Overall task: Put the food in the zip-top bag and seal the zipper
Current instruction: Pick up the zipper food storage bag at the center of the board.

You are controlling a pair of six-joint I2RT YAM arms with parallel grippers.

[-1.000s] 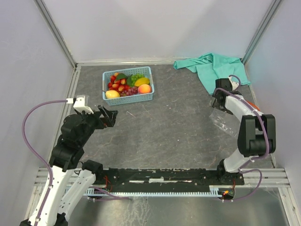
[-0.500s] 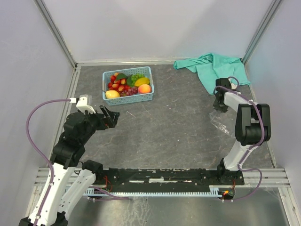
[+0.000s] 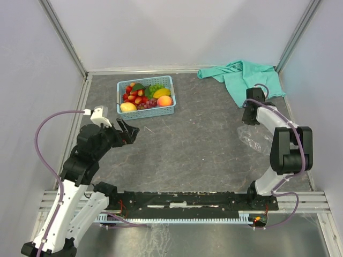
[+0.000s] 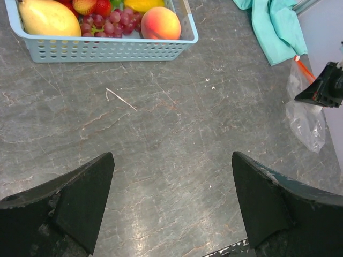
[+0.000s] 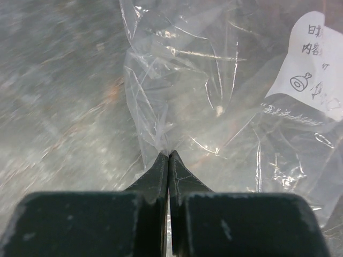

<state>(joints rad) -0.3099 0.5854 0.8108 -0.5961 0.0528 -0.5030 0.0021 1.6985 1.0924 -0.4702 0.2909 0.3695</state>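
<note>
My right jaws are clenched on a fold of the clear zip-top bag [image 5: 182, 96], its crinkled film pinched between the tips. This is at the right side of the tabletop [image 3: 193, 150], near the teal cloth [image 3: 241, 77]. My left jaws hang released with nothing between them, above the tabletop near the light blue basket [image 4: 107, 49]. The food I can see sits in that basket: the peach [image 4: 161, 23], the purple grapes [image 4: 110, 24] and the yellow fruit [image 4: 48, 19]. None of it is bagged. I judge this as step 1, getting hold of the bag. Next I'd need to bring it toward the basket and open its mouth along the red-orange zipper [image 4: 303, 67]. That probably takes both jaws, since 1 pinch may hold both walls together.
</note>
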